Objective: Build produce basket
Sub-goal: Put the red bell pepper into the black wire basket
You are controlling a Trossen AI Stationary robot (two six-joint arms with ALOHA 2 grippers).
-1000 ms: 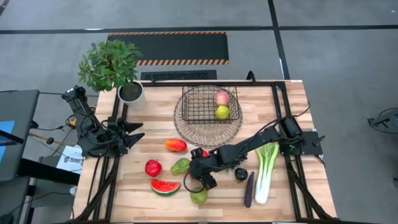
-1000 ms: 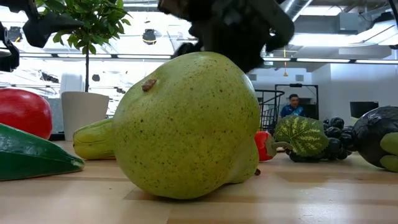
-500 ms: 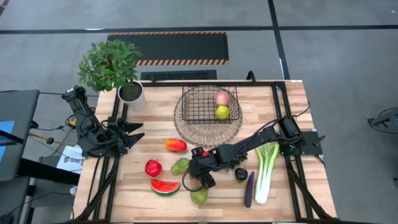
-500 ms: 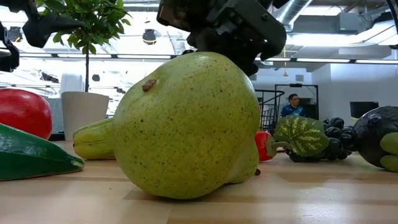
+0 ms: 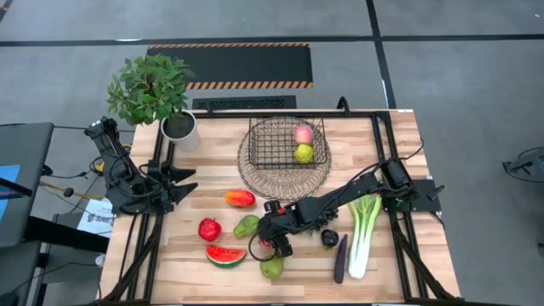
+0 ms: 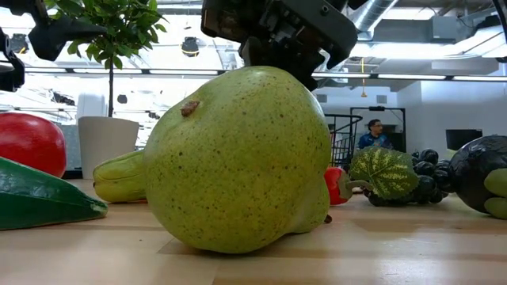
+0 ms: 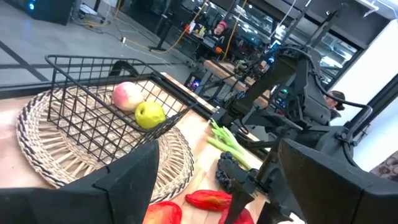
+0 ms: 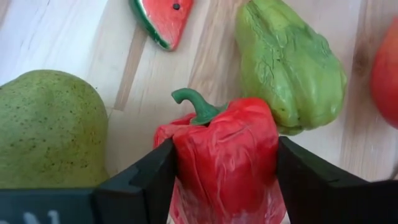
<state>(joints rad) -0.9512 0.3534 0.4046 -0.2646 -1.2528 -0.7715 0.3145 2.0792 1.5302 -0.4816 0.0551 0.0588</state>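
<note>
Looking down from the high view: right gripper (image 5: 270, 242) sits between green pear (image 5: 272, 268) and basket (image 5: 286, 142), far side. Right wrist view: fingers (image 8: 146, 177) clamp red pepper (image 8: 224, 158), stem pointing away. Left gripper (image 5: 183, 180) idles agape.

Grey tiled floor (image 5: 476, 93) surrounds the wooden tabletop (image 5: 399, 136); a black hazard-striped mat (image 5: 238, 64) lies beyond it.

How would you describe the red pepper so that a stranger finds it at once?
Look at the right gripper over the table's front half. The red pepper sits between its fingers, between a speckled green pear and a wrinkled green vegetable; only it is glossy red with a curled green stem.
</note>
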